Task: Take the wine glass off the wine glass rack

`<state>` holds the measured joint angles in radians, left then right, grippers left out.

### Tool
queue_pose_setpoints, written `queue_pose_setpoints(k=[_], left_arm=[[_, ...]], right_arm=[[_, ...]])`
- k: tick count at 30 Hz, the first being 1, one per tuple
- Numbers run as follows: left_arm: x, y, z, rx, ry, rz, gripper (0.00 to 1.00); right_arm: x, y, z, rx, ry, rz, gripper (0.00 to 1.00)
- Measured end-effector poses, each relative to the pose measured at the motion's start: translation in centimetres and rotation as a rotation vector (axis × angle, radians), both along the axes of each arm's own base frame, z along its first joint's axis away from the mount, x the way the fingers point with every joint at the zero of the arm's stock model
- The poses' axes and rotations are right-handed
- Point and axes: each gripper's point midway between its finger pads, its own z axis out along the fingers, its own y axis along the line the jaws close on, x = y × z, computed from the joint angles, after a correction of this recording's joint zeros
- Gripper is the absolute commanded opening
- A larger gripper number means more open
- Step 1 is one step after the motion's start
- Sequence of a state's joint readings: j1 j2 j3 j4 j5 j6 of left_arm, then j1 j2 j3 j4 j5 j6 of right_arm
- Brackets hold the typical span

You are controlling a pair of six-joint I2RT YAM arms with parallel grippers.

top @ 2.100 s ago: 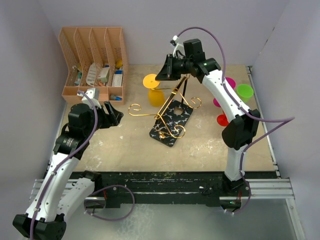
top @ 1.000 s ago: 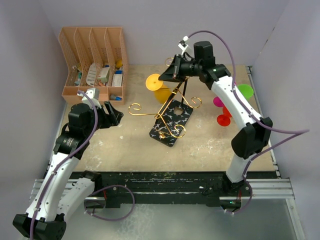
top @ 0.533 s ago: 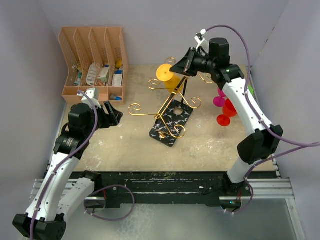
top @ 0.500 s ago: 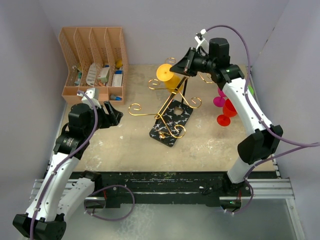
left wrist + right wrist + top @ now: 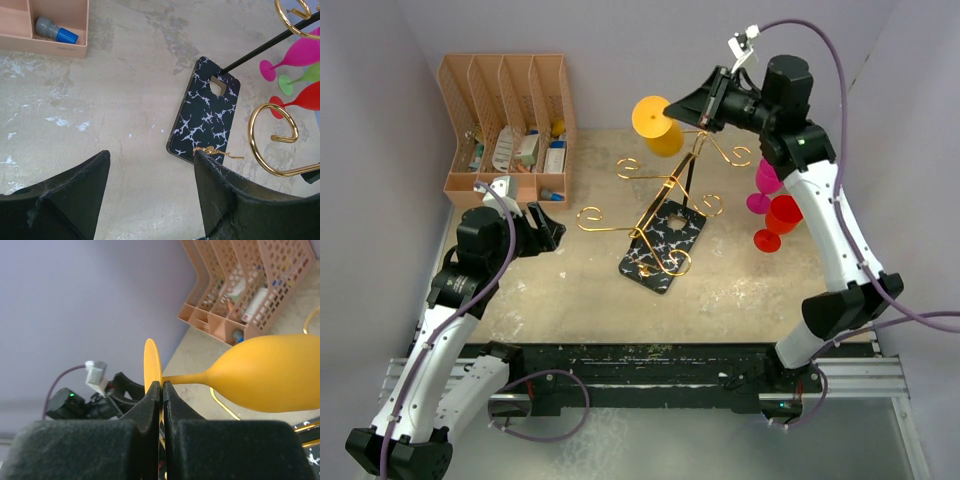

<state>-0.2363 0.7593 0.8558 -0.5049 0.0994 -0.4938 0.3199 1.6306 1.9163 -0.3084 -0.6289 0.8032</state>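
Moved: right hand (image 5: 705, 103) has climbed and swung back toward the rear wall, taking the yellow wine glass (image 5: 657, 124) up with it
Right hand: pinched tight on the thin stem, right beside the foot disc
Glass: held upside down in the air, bowl hanging below the fingers; no gold curl seems to hook it now
Rack: gold wire rack (image 5: 663, 243) sits below the right hand, its dark base in the same spot on the bench (image 5: 570, 290)
Left hand: left hand (image 5: 150, 157) wide open, holding nothing, unmoved
Meaning: lift-off looks done; setting the glass down probably remains
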Motion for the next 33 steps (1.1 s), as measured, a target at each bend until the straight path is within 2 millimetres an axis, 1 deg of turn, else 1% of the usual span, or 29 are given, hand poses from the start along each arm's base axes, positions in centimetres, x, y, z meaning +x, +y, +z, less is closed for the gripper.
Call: queue_pose_setpoints(k=[3,6,10,12,13,14,17,20,21,23,24,26,28,30,33], left_arm=[[0.0,0.0,0.0,0.001,0.0,0.001,0.71],[0.0,0.1,0.0,0.001,-0.001,0.004,0.71],[-0.4,0.1,0.1,-0.006,0.011,0.006,0.71],[-0.6,-0.1,1.1,-0.021,0.013,-0.002,0.71],[-0.7,-0.4,2.1,-0.037,0.005,-0.009,0.71],[-0.7,-0.6,3.5,-0.059,-0.015,-0.018,0.71],[-1.1,-1.9,8.9,-0.148,-0.094,-0.065,0.71],[-1.9,-3.9,14.7,-0.273,-0.175,-0.161,0.72],[-2.3,-4.5,16.1,-0.31,-0.193,-0.193,0.73],[-3.2,-6.0,18.8,-0.401,-0.217,-0.28,0.73],[-3.5,-6.7,19.6,-0.443,-0.217,-0.324,0.73],[-4.0,-8.1,20.6,-0.534,-0.183,-0.403,0.73],[-4.2,-9.3,21.0,-0.623,-0.135,-0.473,0.73],[-4.4,-10.3,20.9,-0.708,-0.072,-0.53,0.73],[-3.9,-11.3,19.5,-0.806,0.051,-0.569,0.73]], right_arm=[[-1.7,-0.4,3.3,0.033,-0.082,0.014,0.0],[-4.0,-1.1,6.5,0.042,-0.188,0.022,0.0],[-7.3,-2.7,9.0,-0.041,-0.363,-0.012,0.0],[-9.0,-3.7,9.7,-0.104,-0.448,-0.05,0.0],[-9.9,-4.2,9.9,-0.137,-0.493,-0.07,0.0],[-10.9,-4.6,10.0,-0.169,-0.534,-0.092,0.0],[-13.9,-5.2,9.1,-0.255,-0.63,-0.12,0.0],[-16.2,-5.0,7.2,-0.352,-0.697,-0.119,0.0],[-16.7,-4.9,6.7,-0.383,-0.719,-0.122,0.0],[-17.1,-4.8,5.7,-0.448,-0.752,-0.134,0.0],[-17.0,-4.9,5.0,-0.49,-0.765,-0.149,0.0],[-16.8,-4.9,3.7,-0.566,-0.791,-0.173,0.0],[-16.6,-4.6,2.4,-0.641,-0.818,-0.189,0.0],[-16.6,-4.0,1.1,-0.719,-0.847,-0.19,0.0],[-17.0,-2.6,0.2,-0.803,-0.914,-0.183,0.0]])
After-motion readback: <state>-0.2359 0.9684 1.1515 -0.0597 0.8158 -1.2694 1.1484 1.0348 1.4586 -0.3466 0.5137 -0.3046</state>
